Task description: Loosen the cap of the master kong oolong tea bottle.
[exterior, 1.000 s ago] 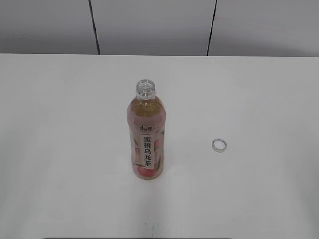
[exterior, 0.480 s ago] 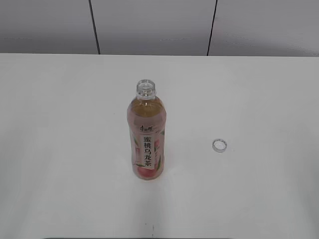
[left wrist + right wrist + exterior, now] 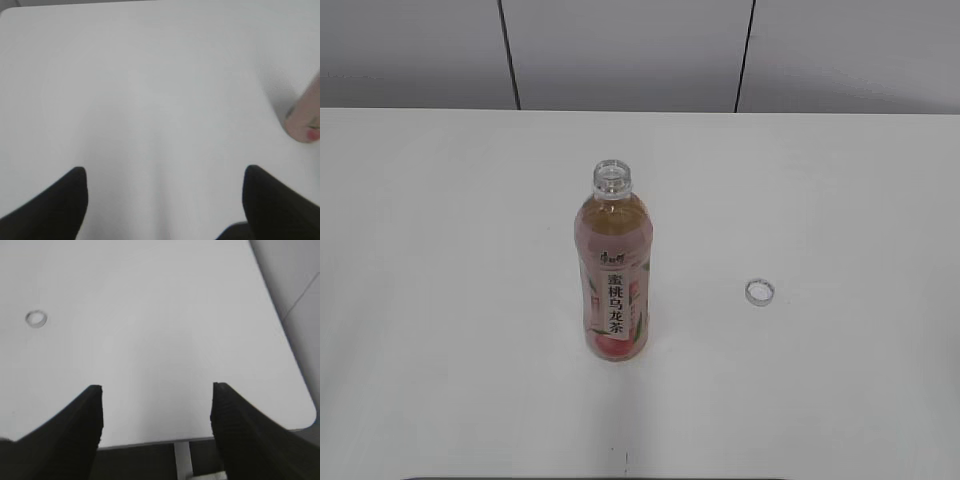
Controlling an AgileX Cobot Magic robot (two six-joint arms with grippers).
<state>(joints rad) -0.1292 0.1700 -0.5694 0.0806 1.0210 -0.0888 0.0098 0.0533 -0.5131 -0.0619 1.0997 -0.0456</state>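
Note:
The master kong oolong tea bottle point(image 3: 614, 270) stands upright in the middle of the white table, its neck open with no cap on it. Its blurred base also shows at the right edge of the left wrist view point(image 3: 305, 122). The white cap point(image 3: 760, 292) lies on the table to the right of the bottle, open side up; it also shows in the right wrist view point(image 3: 36, 318) at the far left. My left gripper point(image 3: 165, 175) is open and empty, left of the bottle. My right gripper point(image 3: 156, 390) is open and empty over the table's near edge. Neither gripper shows in the exterior view.
The white table point(image 3: 440, 250) reaches back to a grey panelled wall point(image 3: 620, 50). In the right wrist view the table's front edge and rounded corner point(image 3: 300, 415) show, with dark floor below.

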